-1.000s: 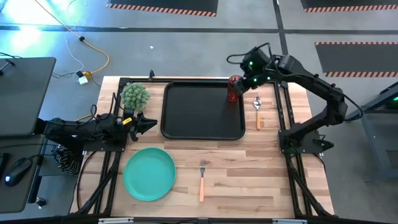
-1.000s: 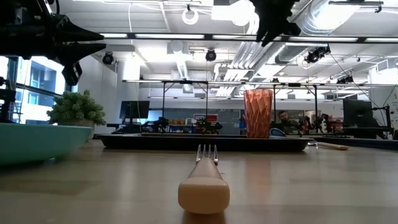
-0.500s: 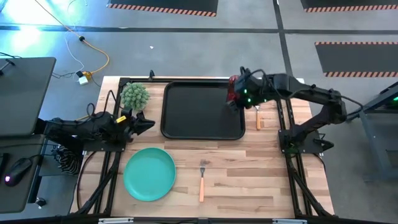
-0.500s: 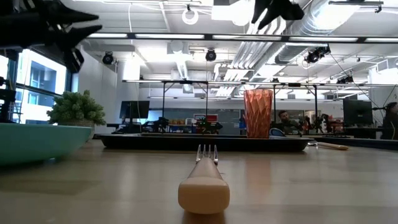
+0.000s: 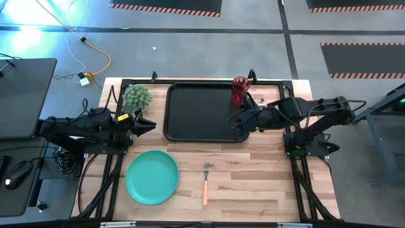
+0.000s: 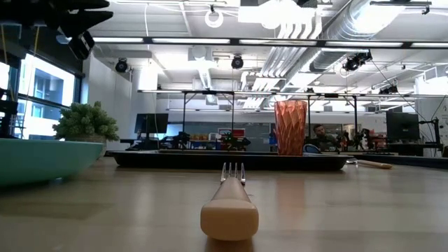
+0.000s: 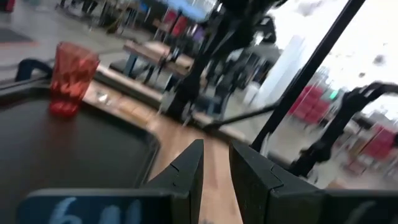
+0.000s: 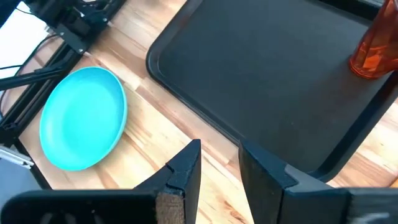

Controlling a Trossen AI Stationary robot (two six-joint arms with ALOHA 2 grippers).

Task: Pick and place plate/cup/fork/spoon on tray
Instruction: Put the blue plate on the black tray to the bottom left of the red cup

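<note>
The black tray (image 5: 207,113) lies at the table's far middle. The dark-red cup (image 5: 240,90) stands upright on its base in the tray's far right corner. The turquoise plate (image 5: 152,177) lies flat on the table at the near left. The fork (image 5: 205,183) lies flat to the plate's right. My right arm covers the spoon in the high view; the spoon's handle (image 6: 371,164) shows in the low view, right of the tray. My right gripper (image 5: 235,121) hangs open and empty over the tray's near right corner. My left gripper (image 5: 150,125) waits left of the tray, slightly open and empty.
A small potted plant (image 5: 137,97) stands at the tray's far left corner, just behind my left gripper. Black frame rails (image 5: 117,164) run along the table's left and right sides. Bare wood lies between the fork and the right rail.
My right gripper has gone from beside the cup toward the table's near edge, to above the tray's near right corner, and has left the low view at its top. The cup has stayed upright in the tray. My left gripper has risen a little.
</note>
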